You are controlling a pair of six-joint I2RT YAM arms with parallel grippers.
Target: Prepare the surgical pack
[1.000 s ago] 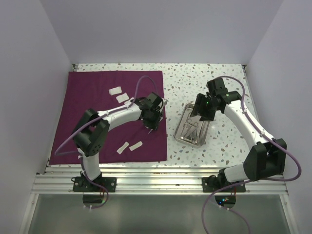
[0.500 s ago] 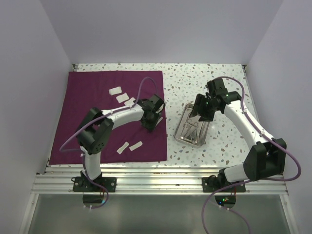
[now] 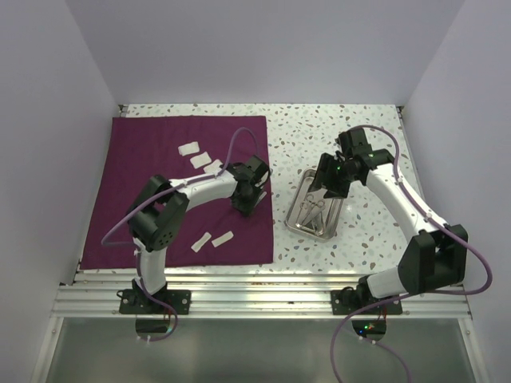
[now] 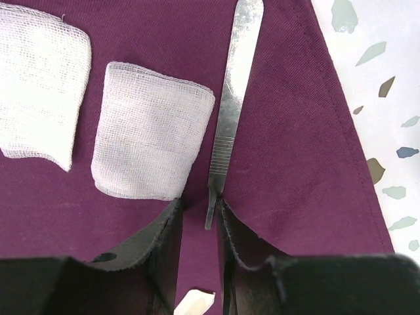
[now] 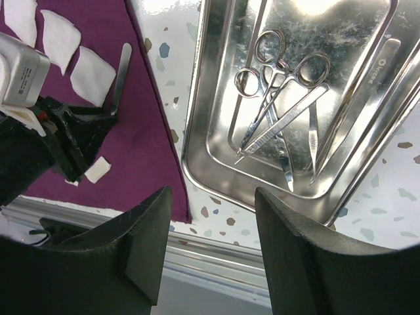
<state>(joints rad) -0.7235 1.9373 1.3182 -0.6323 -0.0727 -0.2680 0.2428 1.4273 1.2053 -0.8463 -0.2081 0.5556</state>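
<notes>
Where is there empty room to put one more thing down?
The maroon cloth is bare along its left side, beside the gauze pads. The speckled table is bare beyond the steel tray. It is crowded at the cloth's right edge, around the left gripper and the flat metal handle.

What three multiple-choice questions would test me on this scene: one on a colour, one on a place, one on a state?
1. What colour is the large flat cloth? A maroon; B green; C white.
2. Where is the shallow rectangular steel tray? A on the cloth; B on the speckled tabletop; C lifted in the air.
3. How is the right gripper? A shut tight; B gripping the tray; C open and empty.
Answers: A, the cloth is plainly maroon; B, the tray lies on bare tabletop beside the cloth; C, its jaws stand apart above the tray, nothing between.
</notes>
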